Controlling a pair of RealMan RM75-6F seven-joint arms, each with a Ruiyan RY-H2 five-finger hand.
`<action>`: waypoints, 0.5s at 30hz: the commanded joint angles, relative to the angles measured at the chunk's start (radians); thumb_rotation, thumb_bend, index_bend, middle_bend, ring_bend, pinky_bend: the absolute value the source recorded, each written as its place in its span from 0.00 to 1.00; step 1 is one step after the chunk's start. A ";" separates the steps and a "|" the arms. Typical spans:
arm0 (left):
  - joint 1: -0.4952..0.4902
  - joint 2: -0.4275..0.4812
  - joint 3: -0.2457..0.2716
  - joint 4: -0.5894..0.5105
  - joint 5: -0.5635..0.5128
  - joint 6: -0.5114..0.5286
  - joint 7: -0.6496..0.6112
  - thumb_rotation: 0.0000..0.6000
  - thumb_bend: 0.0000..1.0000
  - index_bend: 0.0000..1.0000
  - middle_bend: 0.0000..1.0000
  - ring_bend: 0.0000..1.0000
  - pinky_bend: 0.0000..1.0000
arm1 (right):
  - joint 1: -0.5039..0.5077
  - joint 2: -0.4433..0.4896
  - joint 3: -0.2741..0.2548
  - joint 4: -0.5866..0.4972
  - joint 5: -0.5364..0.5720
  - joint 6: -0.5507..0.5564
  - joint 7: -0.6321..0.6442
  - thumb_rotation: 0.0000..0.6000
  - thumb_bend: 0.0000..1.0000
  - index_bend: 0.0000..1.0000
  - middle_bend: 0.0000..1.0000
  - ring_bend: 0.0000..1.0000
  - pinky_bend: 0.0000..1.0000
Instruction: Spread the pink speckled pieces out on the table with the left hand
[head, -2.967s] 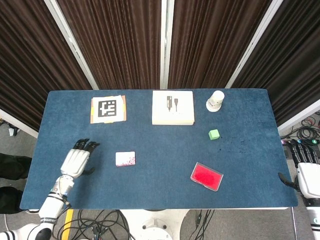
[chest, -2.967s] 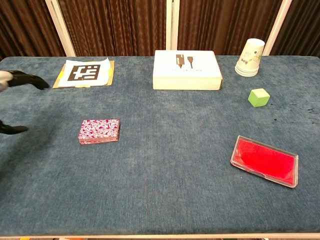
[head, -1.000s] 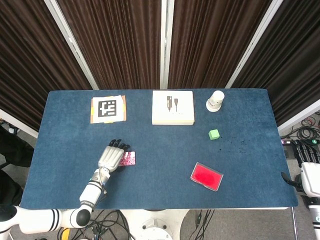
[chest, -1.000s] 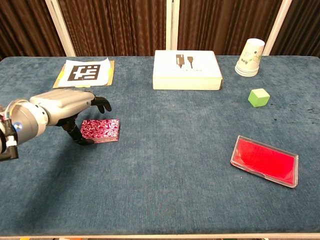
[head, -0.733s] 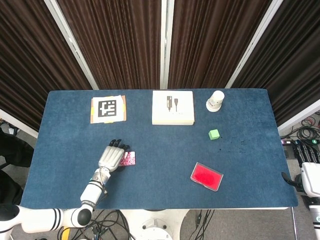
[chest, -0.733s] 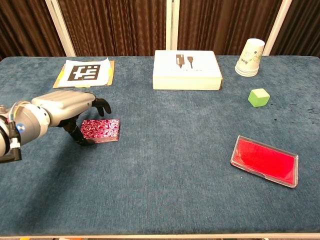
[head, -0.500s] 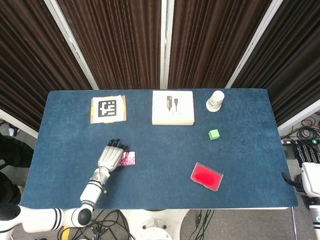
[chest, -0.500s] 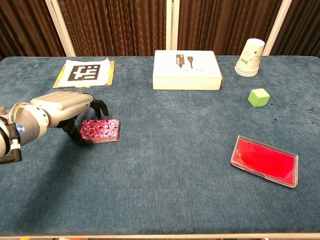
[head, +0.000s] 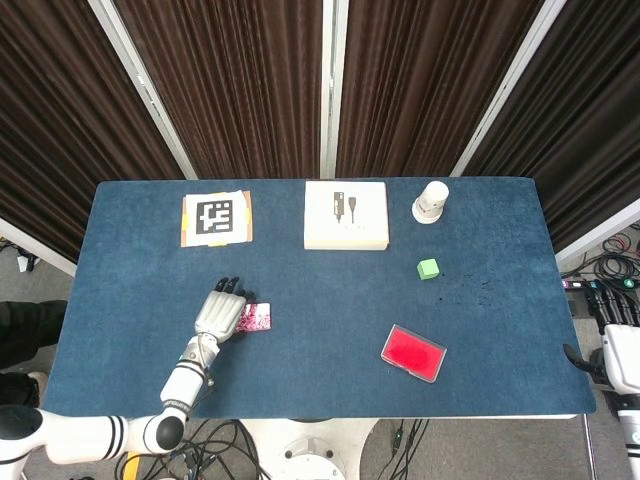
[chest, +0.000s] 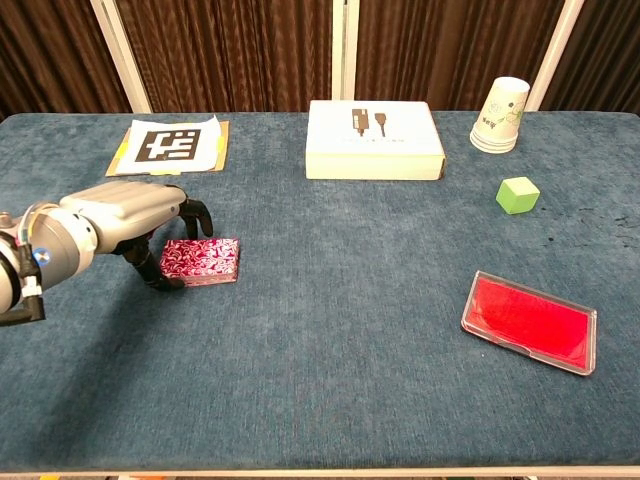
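The pink speckled pieces form one neat stack (chest: 202, 261) on the blue table, left of centre; in the head view the stack (head: 256, 317) is half covered. My left hand (chest: 125, 220) hovers over the stack's left end, fingers curved down behind its far edge and thumb down beside its left edge. I cannot tell whether the fingers touch it. From above, the left hand (head: 219, 314) lies palm down over the left part of the stack. My right hand (head: 620, 345) stays off the table's right edge with its fingers apart, holding nothing.
A red flat case (chest: 530, 321) lies at the front right, with a green cube (chest: 517, 194) and a paper cup (chest: 503, 115) behind it. A white box (chest: 373, 139) and a marker sheet (chest: 171, 145) sit along the back. The table's front edge (chest: 320, 468) runs close below.
Over three seconds my left hand came in from the table's left side to the pink stack. In the last second its fingers drew back slightly and curled lower behind the stack, which has not moved.
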 joint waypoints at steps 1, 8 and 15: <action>-0.002 0.002 -0.001 -0.002 -0.003 -0.007 -0.007 1.00 0.22 0.28 0.29 0.03 0.08 | 0.000 0.002 -0.001 0.000 0.001 -0.006 0.009 1.00 0.15 0.00 0.00 0.00 0.00; -0.007 0.000 -0.003 0.005 0.001 -0.010 -0.019 1.00 0.22 0.28 0.31 0.03 0.08 | 0.001 0.002 -0.002 0.003 0.001 -0.010 0.019 1.00 0.15 0.00 0.00 0.00 0.00; -0.009 -0.005 0.000 0.014 0.008 -0.006 -0.025 1.00 0.22 0.28 0.33 0.05 0.08 | 0.001 0.002 -0.001 0.005 0.003 -0.013 0.022 1.00 0.15 0.00 0.00 0.00 0.00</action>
